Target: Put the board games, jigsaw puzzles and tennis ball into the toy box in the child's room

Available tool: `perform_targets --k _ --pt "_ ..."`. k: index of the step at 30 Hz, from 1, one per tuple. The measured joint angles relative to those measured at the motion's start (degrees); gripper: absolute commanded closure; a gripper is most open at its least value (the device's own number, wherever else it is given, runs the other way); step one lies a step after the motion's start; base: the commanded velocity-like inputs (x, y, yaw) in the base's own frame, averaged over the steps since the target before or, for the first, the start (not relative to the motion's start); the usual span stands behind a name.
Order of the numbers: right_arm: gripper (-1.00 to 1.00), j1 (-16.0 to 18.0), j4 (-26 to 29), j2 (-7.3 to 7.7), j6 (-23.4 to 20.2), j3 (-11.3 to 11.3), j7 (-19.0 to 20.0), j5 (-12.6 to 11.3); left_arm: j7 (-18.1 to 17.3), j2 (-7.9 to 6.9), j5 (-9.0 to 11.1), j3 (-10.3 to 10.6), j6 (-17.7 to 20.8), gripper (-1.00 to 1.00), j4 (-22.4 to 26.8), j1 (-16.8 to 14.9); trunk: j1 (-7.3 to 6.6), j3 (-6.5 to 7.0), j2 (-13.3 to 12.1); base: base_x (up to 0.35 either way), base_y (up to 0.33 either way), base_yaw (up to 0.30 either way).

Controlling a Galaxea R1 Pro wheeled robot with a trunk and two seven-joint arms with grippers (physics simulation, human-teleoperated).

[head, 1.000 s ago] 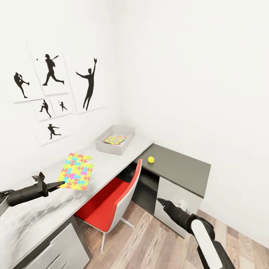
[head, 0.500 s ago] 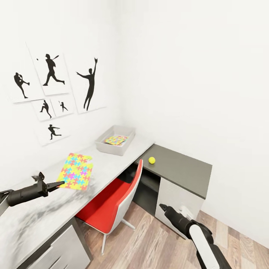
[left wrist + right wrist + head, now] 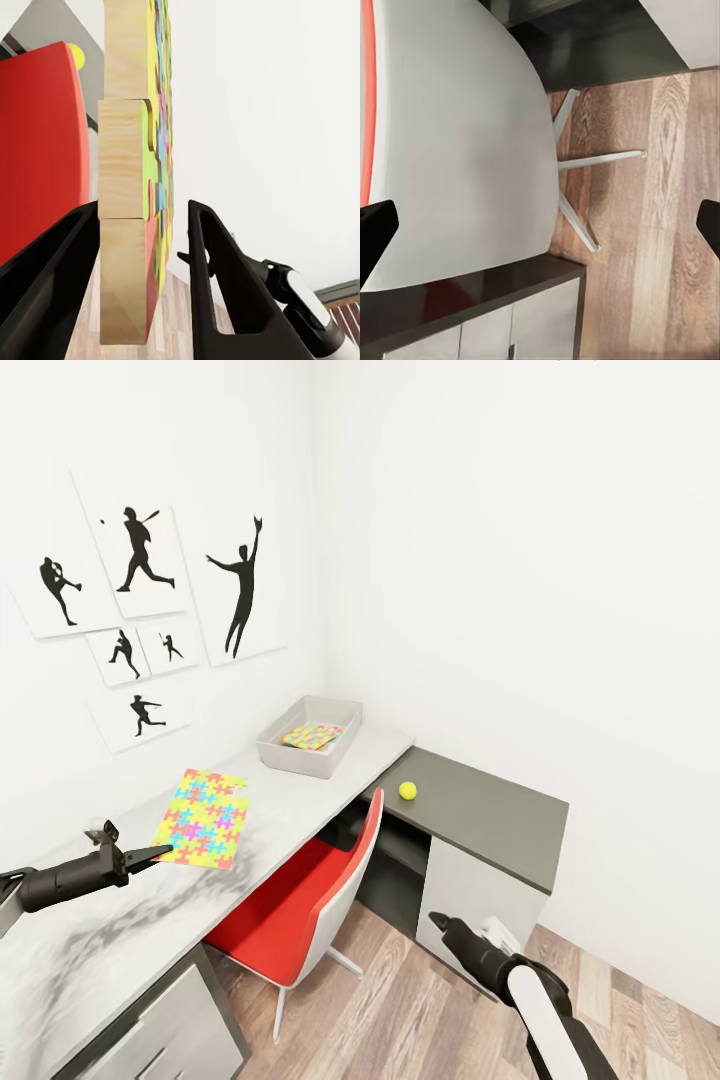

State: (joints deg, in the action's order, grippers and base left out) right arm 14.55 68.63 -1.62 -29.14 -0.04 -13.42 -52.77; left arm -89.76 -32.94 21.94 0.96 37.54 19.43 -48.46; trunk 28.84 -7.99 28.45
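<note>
My left gripper [image 3: 160, 853] is shut on the near edge of a multicoloured jigsaw puzzle [image 3: 205, 818] and holds it tilted above the pale table [image 3: 300, 785]. In the left wrist view the puzzle [image 3: 124, 225] stands edge-on between the black fingers [image 3: 217, 277]. The pale grey toy box [image 3: 285, 748] sits at the table's far end with another jigsaw puzzle [image 3: 312, 737] lying inside. The tennis ball [image 3: 407, 790] rests on the lower dark grey section [image 3: 490, 815]. My right gripper [image 3: 440, 922] hangs low and open beside the cabinet. The board games and the bed are out of view.
A red chair with a white back [image 3: 300, 900] is tucked under the table between my arms; its legs [image 3: 585, 187] stand on the wood-plank floor [image 3: 660, 225]. Baseball silhouette pictures [image 3: 140, 590] hang on the wall behind the table.
The view has shifted slightly. My right arm has sunk a little lower. The left gripper and its puzzle have hardly moved.
</note>
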Motion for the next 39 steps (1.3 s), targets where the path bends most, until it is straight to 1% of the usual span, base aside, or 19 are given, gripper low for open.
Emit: perform_targets --k 5,9,14,19,23,31,39 --pt "-1.0 0.0 -0.1 -0.04 0.3 -0.1 0.0 -0.1 0.0 0.0 0.0 0.1 0.0 1.0 0.0 0.0 -1.1 0.9 -2.0 0.0 0.0 0.0" --pt "-1.0 0.0 -1.7 0.03 3.9 0.0 0.0 -0.2 0.0 0.0 0.0 0.1 0.0 1.0 0.1 0.0 -1.98 1.77 -3.6 0.0 0.0 -0.03" --pt "-1.0 0.0 -3.8 -0.01 5.0 -0.1 0.0 -0.2 0.0 0.0 0.0 0.1 0.1 1.0 0.1 0.0 -3.09 3.09 -5.6 0.0 0.0 -0.064" --pt "-1.0 0.0 -4.3 -0.08 5.4 -0.2 0.0 -0.3 0.0 -0.1 -0.2 -0.1 1.3 1.0 0.3 0.0 -3.09 3.55 -5.7 0.0 0.0 -0.07" --pt "-1.0 0.0 -5.3 -0.03 6.5 -0.3 0.0 -0.5 0.0 -0.75 -0.2 -0.1 2.8 1.0 2.2 -0.1 -3.09 3.91 -5.7 0.0 0.0 -0.072" --pt "-1.0 0.0 -5.5 -0.3 6.9 -0.4 -0.1 -0.5 0.0 -0.87 -0.3 0.0 3.1 1.0 2.8 -0.1 -3.09 4.64 -5.7 0.0 0.0 -0.072" --pt "-1.0 0.0 -5.8 -0.21 6.9 -0.4 -0.1 -0.8 0.0 -0.87 -0.4 0.1 3.1 1.0 2.8 -0.1 -3.1 5.37 -5.7 0.0 0.0 -0.069"
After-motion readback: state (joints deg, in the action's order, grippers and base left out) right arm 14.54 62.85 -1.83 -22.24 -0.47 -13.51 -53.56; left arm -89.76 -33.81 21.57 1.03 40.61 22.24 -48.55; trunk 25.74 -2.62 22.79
